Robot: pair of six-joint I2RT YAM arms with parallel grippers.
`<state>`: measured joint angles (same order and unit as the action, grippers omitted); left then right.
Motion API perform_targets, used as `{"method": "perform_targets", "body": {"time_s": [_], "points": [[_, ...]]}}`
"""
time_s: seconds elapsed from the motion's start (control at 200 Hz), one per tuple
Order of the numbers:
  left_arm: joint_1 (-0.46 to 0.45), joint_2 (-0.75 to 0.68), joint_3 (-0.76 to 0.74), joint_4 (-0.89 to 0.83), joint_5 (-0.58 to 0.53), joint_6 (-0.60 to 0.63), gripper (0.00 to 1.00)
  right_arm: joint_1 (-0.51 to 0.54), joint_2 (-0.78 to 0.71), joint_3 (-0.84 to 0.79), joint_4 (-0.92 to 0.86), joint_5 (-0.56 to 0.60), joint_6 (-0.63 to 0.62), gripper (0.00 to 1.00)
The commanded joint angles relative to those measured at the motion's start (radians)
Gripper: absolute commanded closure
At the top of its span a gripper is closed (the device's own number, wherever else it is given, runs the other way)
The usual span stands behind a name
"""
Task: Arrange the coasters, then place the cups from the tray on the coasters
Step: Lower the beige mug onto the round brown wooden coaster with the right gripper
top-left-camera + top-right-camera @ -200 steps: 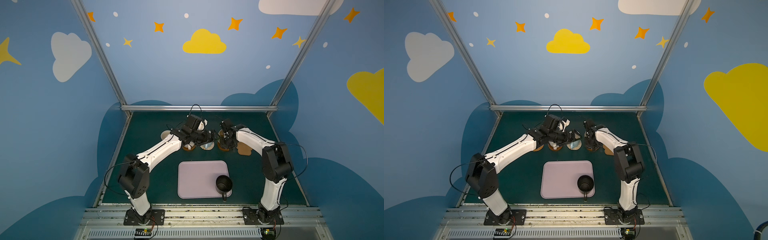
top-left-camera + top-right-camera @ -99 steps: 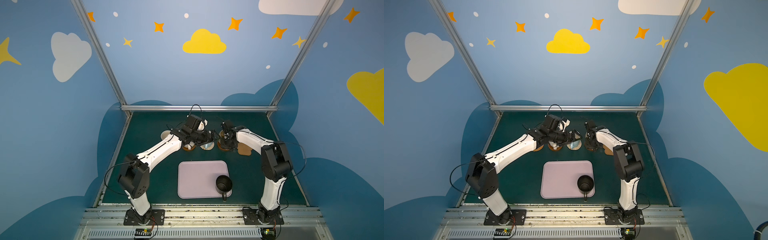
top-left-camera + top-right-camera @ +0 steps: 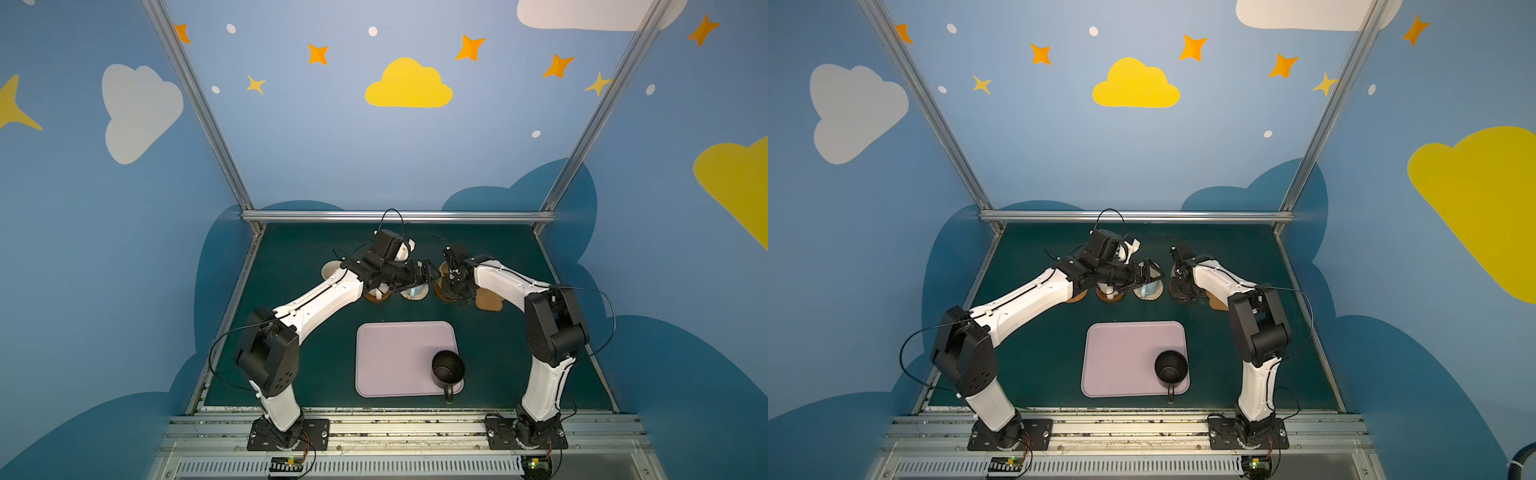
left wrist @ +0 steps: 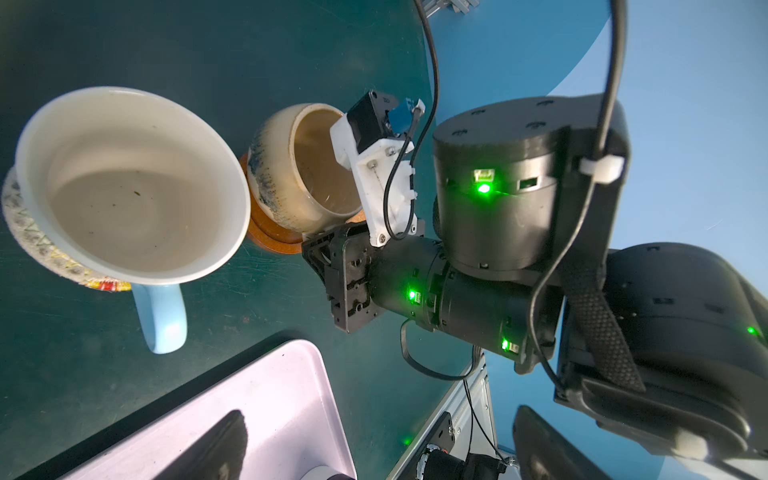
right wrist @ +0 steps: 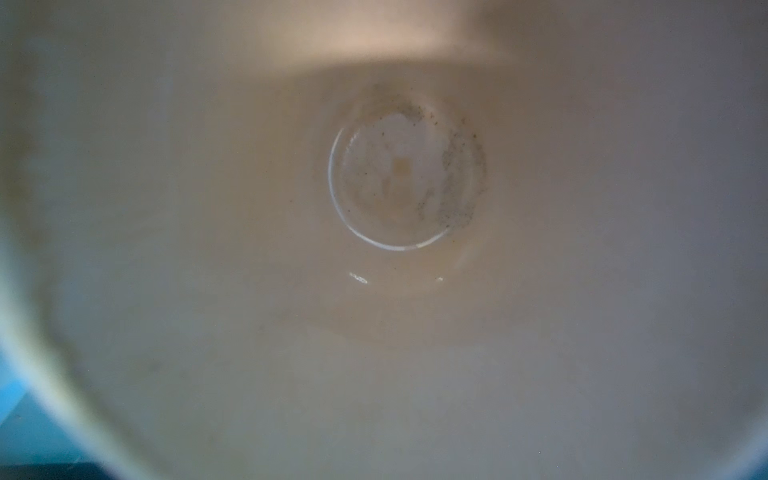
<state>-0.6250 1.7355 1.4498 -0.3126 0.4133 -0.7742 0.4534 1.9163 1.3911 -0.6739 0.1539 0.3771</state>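
Looming close, a blurred mug (image 5: 399, 299) hides the pressed-together right tool (image 3: 452, 289) — left tool (image 3: 1149, 271) spread.

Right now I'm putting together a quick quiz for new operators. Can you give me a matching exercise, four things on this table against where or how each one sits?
Things:
1. black mug
2. light blue mug
3. mustard mug
4. paw-shaped cork coaster

Places or states:
A. on an orange-brown wooden coaster
B. bare, no mug on it
C. on the lilac tray
D. on the whitish woven coaster

Pairs: 1-C, 2-D, 3-A, 4-B.
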Motion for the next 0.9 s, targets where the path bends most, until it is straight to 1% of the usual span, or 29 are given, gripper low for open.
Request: {"method": "perform_targets", "body": {"time_s": [0.0, 0.08, 0.36, 0.536, 0.781, 0.896], "points": [[-0.002, -0.002, -0.014, 0.008, -0.002, 0.003, 0.01, 0.002, -0.034, 0.049, -0.059, 0.033, -0.015, 1.00], [-0.001, -0.003, -0.019, 0.012, 0.000, 0.000, 0.01, 0.005, -0.032, 0.052, -0.075, 0.029, -0.011, 1.00], [-0.002, -0.006, -0.027, 0.016, 0.002, -0.002, 0.01, 0.005, -0.011, 0.017, -0.046, -0.006, -0.011, 1.00], [0.000, -0.013, -0.032, 0.019, -0.002, -0.003, 0.01, 0.011, -0.031, -0.021, -0.035, -0.010, 0.017, 1.00], [0.000, -0.008, -0.037, 0.032, 0.005, -0.013, 0.01, 0.016, -0.022, -0.006, -0.072, 0.006, -0.001, 1.00], [-0.001, -0.012, -0.039, 0.030, 0.004, -0.011, 0.01, 0.020, -0.020, 0.005, -0.092, 0.019, -0.010, 0.96]]}}
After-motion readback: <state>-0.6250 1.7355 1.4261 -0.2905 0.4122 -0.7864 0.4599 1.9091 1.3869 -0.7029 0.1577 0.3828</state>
